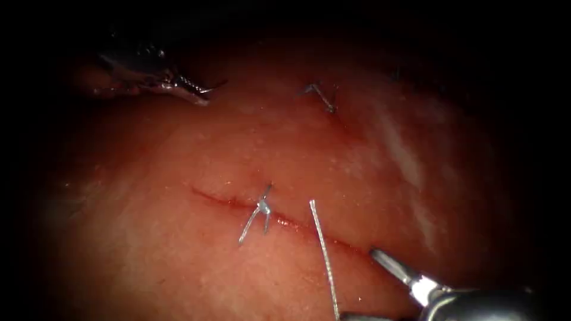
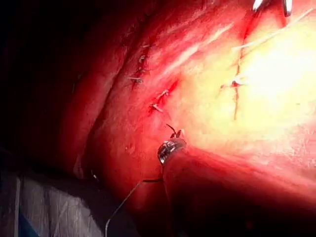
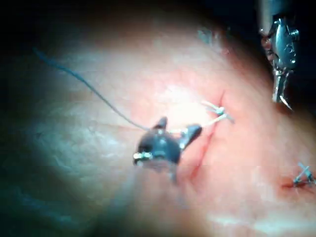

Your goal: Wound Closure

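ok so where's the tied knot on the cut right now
In the endoscope view the knot sits on the cut near its middle, left of the loose thread and the right tool.

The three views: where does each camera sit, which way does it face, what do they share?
Endoscope view: above and in front, facing the pinkish-red pork tissue and its thin dark-red cut; left metal tool and right metal tool show.
Left wrist view: near the left wrist, looking along the shaft at its own tool.
Right wrist view: near the right wrist, looking at its own tool and the left tool.
Shared: the knotted grey thread stitch on the cut.
The left tool holds the curved needle; the right tool holds nothing.
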`<state>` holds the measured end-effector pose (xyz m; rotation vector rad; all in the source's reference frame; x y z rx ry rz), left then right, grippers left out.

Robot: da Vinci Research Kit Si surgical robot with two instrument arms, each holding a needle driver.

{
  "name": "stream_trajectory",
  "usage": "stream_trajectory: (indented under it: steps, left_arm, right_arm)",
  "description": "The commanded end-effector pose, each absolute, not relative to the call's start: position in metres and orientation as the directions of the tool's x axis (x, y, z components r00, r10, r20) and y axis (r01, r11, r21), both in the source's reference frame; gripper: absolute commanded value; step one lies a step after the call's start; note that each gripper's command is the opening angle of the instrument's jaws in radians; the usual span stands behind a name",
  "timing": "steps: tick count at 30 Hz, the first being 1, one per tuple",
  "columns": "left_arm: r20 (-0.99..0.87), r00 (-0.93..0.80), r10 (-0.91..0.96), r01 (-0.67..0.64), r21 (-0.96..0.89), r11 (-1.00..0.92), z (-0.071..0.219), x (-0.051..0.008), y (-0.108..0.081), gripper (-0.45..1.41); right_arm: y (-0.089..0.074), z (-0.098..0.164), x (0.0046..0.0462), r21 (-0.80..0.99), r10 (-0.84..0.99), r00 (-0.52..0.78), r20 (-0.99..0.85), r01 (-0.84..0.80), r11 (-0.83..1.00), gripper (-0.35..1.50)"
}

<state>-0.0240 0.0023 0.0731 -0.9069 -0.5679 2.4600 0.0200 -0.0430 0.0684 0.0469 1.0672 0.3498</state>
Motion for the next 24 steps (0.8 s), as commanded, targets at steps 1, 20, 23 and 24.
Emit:
stream_trajectory:
  steps: [1,20,23,24]
  left_arm:
    - [-0.56,-0.657,0.506,-0.239,-0.481,-0.843,0.073,-0.0249,0.002,-0.45]
    - [-0.955,-0.285,0.079,-0.045,-0.069,-0.997,0.058,-0.0287,-0.01,-0.45]
    - [-0.98,-0.197,0.024,-0.014,-0.021,-1.0,0.055,-0.0301,-0.01,-0.45]
    - [-0.985,-0.17,0.009,-0.005,-0.008,-1.0,0.054,-0.0305,-0.011,-0.45]
  right_arm:
    - [-0.045,0.068,0.0196,0.216,0.288,0.451,-0.845,-0.205,0.955,1.28]
    - [-0.035,0.067,0.0176,0.41,0.517,0.298,-0.803,-0.354,0.841,0.72]
    - [-0.033,0.068,0.0184,0.519,0.601,0.213,-0.77,-0.338,0.785,0.71]
    - [-0.033,0.068,0.0187,0.553,0.627,0.196,-0.754,-0.326,0.767,0.69]
